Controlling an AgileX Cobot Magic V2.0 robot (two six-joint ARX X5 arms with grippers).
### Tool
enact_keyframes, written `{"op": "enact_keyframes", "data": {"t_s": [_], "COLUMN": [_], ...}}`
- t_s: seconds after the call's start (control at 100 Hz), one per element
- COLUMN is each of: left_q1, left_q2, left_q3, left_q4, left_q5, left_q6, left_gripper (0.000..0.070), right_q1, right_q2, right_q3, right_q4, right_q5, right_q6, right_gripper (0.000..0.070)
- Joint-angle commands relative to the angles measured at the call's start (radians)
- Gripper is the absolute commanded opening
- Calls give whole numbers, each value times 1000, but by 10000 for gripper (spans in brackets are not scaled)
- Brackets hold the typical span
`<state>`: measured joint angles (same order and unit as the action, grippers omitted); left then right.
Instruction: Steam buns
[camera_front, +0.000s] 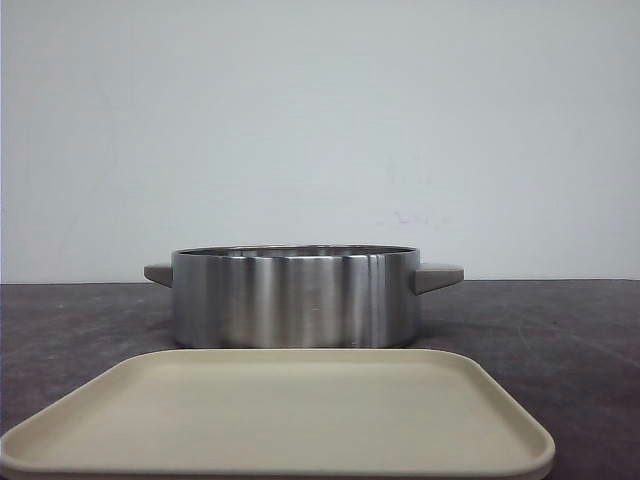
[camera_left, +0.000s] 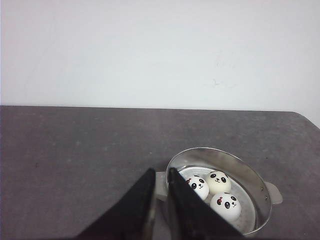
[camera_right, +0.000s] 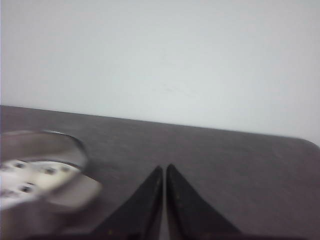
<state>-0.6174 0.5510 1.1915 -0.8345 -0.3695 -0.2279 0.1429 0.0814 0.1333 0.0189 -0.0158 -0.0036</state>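
Buns: three panda-faced buns (camera_left: 216, 192) visible in the left wrist view, clustered and touching inside the pot; a fourth cannot be seen.
Pot: one steel pot (camera_front: 294, 297), two side handles, uncovered, standing mid-table.
Tray: one beige tray (camera_front: 280, 415), just in front of the pot.
Left hand (camera_left: 160, 175): fingers narrowly parted, holding nothing, beside the pot rim.
Right hand (camera_right: 164, 172): fingers nearly together, holding nothing.
Table (camera_left: 75, 150): dark, bare on both sides of the pot.
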Motion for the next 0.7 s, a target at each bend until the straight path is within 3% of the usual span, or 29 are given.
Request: {"op": "enact_keyframes", "data": {"t_s": [0.0, 0.15, 0.3, 0.42, 0.51, 0.69], "left_q1": [-5, -5, -5, -5, -5, -5], "left_q2": [3, 3, 3, 3, 3, 3], "left_q3": [10, 10, 10, 10, 10, 10], "left_q4": [12, 12, 12, 13, 13, 13], "left_q5": [-6, -6, -6, -6, -6, -6], "left_q6": [6, 6, 6, 6, 6, 6], "left_gripper": [0, 0, 0, 0, 0, 0], "right_q1": [-14, -30, -30, -26, -24, -23], "right_q2": [-33, -78, -78, -78, -78, -78], "right_q3": [-32, -123, -121, -121, -121, -121], "right_q4": [15, 17, -105, -160, -193, -193], "right_q5": [-6, -7, -1, 69, 77, 73], "right_q6": [-8, -2, -4, -3, -3, -8], "right_gripper": [5, 5, 5, 5, 5, 5]}}
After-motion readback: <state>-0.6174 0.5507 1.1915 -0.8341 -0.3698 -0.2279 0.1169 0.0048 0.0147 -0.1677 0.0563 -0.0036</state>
